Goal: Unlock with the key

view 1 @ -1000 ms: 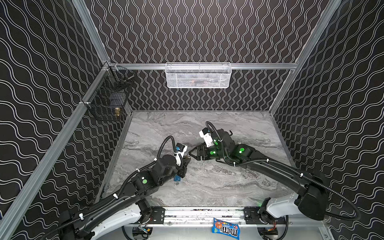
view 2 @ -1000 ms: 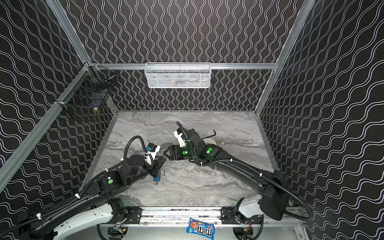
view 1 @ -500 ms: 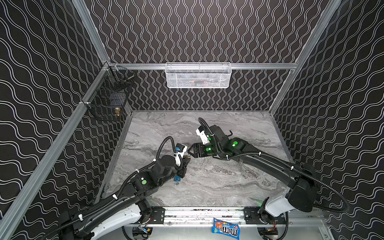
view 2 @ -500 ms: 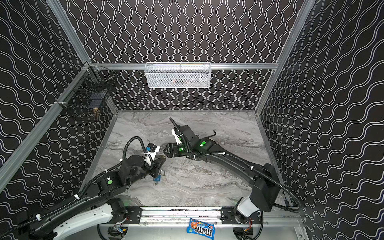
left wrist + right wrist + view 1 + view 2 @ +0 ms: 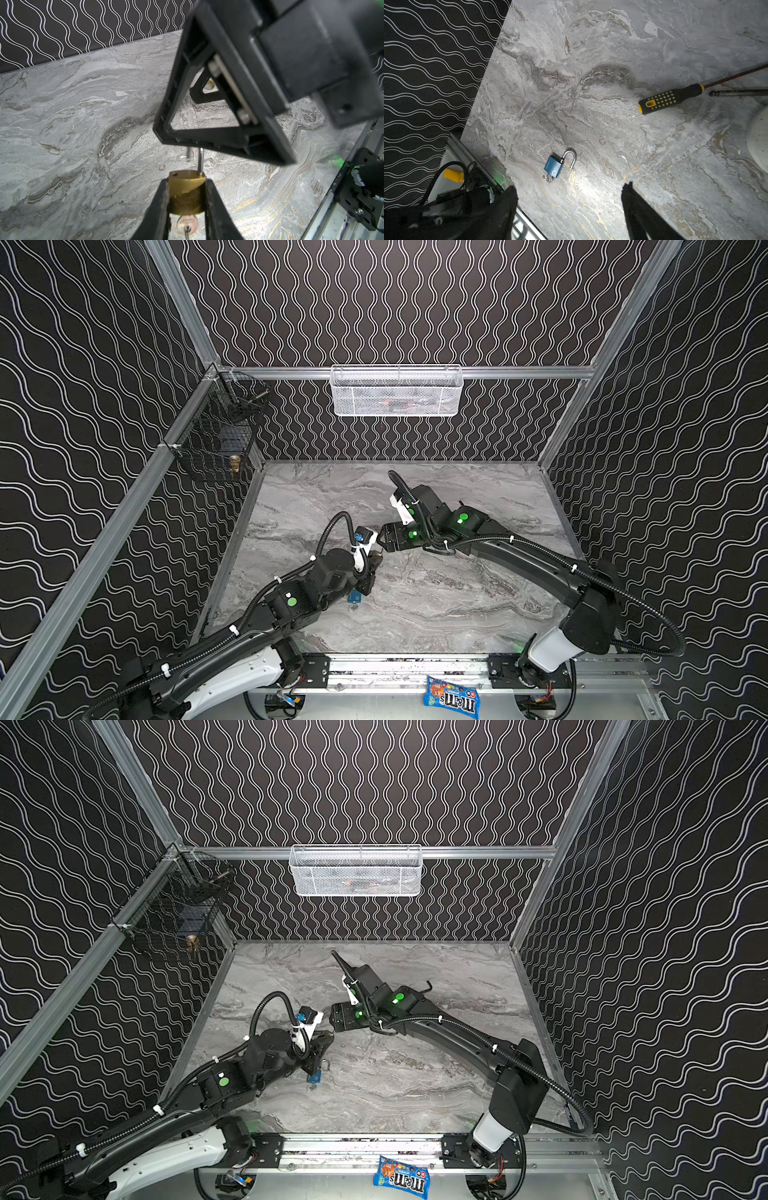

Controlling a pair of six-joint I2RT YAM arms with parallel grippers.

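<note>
Our left claw [image 5: 186, 184] grips the brass padlock [image 5: 188, 204] narrowly; the key [image 5: 186, 223] sits in its keyhole, opposite the shackle [image 5: 200, 160]. Our right claw [image 5: 569, 187], wide open and empty, hangs close by that shackle. We judge the lock sprung; next, pull the shackle free.

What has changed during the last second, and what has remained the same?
The right arm leaned its elbow toward the left and rear in both top views; the right pincer, open and empty, hardly shifted. Nothing was taken or released. The left pincer stayed shut on the brass padlock, the key in its keyhole; the blue padlock did not move.
</note>
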